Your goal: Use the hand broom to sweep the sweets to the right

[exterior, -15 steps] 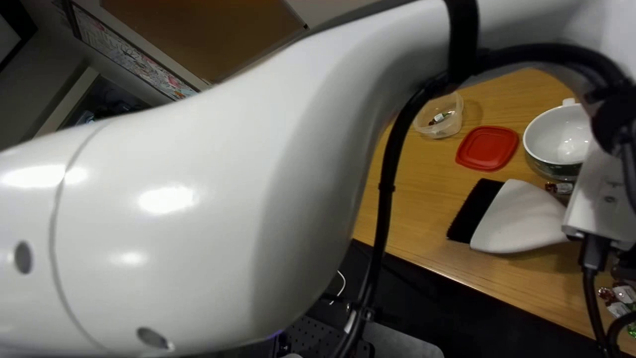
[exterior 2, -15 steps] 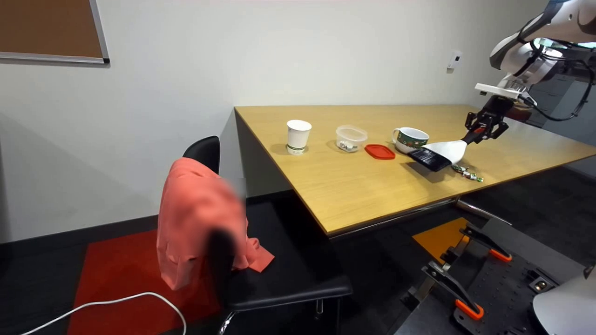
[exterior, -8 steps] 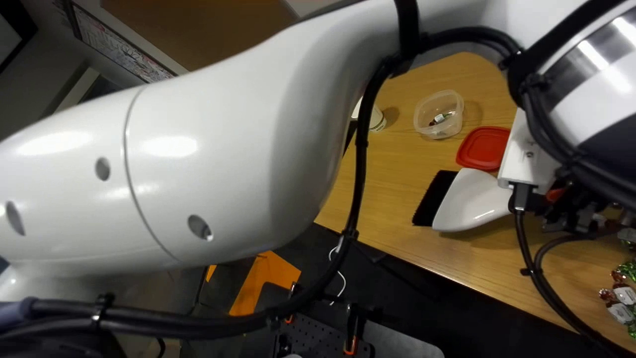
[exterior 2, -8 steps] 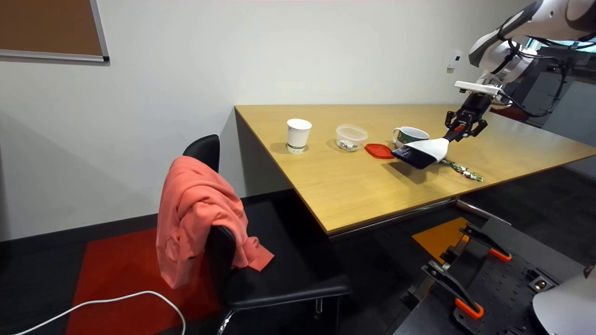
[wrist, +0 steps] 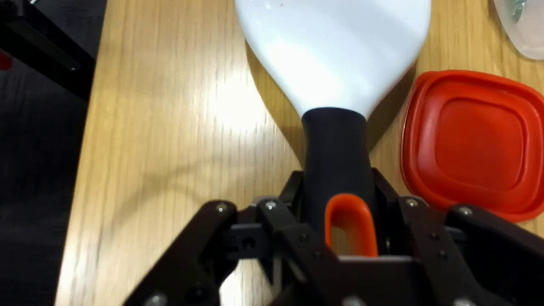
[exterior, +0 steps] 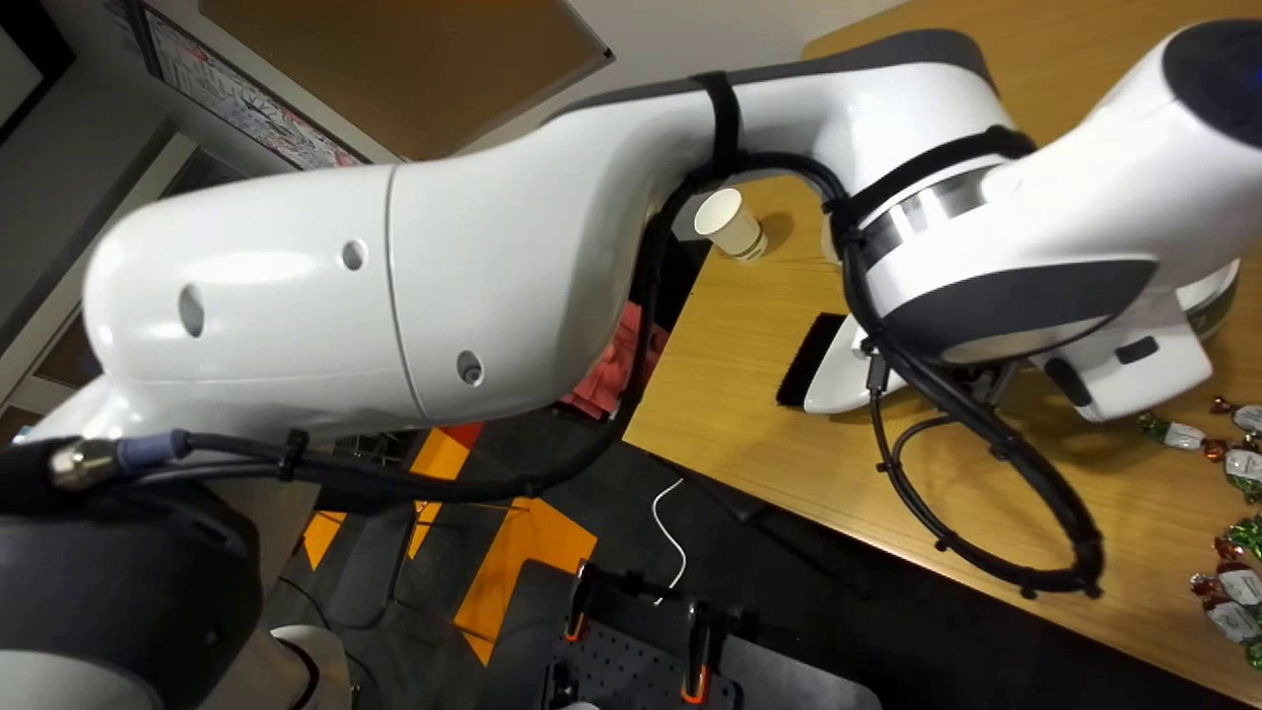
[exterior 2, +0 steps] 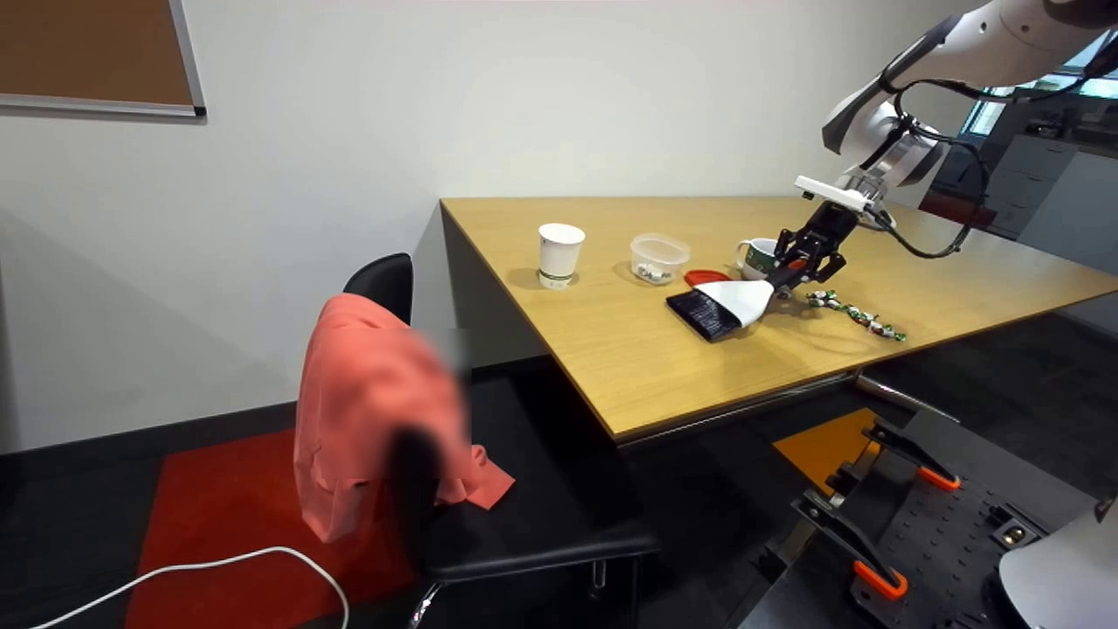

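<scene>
The hand broom has a white body point(exterior 2: 741, 300), black bristles point(exterior 2: 703, 314) and a black handle with an orange loop. It shows in the wrist view point(wrist: 335, 51), bristles out of frame, and partly behind the arm in an exterior view point(exterior: 838, 383). My gripper point(wrist: 338, 187) is shut on the black handle; it also shows in an exterior view point(exterior 2: 797, 269). The body casts a shadow on the table; I cannot tell whether the bristles touch it. The wrapped sweets point(exterior 2: 860, 318) lie in a line in front and right of the gripper, and show at the right edge point(exterior: 1240, 468).
A red lid point(wrist: 480, 144) lies right of the broom in the wrist view. A clear container point(exterior 2: 659, 259), a green-white mug point(exterior 2: 758, 258) and a paper cup point(exterior 2: 559, 256) stand on the table point(exterior 2: 629, 367). A chair with a coral garment point(exterior 2: 376, 402) stands beside it.
My gripper has moved lower with the broom, and left in both exterior views. The bristles are now in front of the red lid, and more of the sweets show. The sweets seem not to have moved.
</scene>
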`<state>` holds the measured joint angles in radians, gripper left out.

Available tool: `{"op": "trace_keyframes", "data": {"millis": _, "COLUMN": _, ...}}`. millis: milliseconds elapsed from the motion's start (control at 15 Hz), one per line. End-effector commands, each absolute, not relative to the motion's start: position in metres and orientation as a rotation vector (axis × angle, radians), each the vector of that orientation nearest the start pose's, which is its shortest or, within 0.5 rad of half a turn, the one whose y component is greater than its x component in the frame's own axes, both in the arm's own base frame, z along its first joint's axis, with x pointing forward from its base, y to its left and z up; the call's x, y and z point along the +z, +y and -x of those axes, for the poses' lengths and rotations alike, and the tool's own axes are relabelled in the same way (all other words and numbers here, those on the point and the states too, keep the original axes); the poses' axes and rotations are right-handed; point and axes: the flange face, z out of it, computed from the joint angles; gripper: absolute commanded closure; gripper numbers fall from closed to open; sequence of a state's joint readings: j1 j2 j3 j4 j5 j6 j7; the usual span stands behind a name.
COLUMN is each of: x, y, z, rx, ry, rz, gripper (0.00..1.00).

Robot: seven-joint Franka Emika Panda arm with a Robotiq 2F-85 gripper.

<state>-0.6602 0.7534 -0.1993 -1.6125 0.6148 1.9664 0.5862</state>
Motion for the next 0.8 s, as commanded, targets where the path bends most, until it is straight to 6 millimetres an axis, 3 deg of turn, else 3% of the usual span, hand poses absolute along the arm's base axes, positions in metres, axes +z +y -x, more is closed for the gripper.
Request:
{"op": "trace_keyframes", "data": {"millis": 0, "x": 0.162, "y": -0.413, "z": -0.448, "rx": 0.312, "ry": 2.07, "rz": 1.653, "gripper": 0.86}}
{"op": "trace_keyframes", "data": {"millis": 200, "x": 0.144, "y": -0.378, "z": -0.437, "rx": 0.268, "ry": 2.079, "rz": 1.614, "gripper": 0.86}}
{"op": "trace_keyframes", "data": {"millis": 400, "x": 0.134, "y": -0.358, "z": -0.427, "rx": 0.214, "ry": 2.116, "rz": 1.58, "gripper": 0.86}}
{"op": "trace_keyframes", "data": {"millis": 467, "x": 0.135, "y": -0.352, "z": -0.424, "rx": 0.192, "ry": 2.131, "rz": 1.58, "gripper": 0.36}}
{"op": "trace_keyframes", "data": {"millis": 600, "x": 0.141, "y": -0.343, "z": -0.421, "rx": 0.159, "ry": 2.162, "rz": 1.579, "gripper": 0.29}}
{"op": "trace_keyframes", "data": {"millis": 733, "x": 0.155, "y": -0.335, "z": -0.421, "rx": 0.139, "ry": 2.198, "rz": 1.598, "gripper": 0.14}}
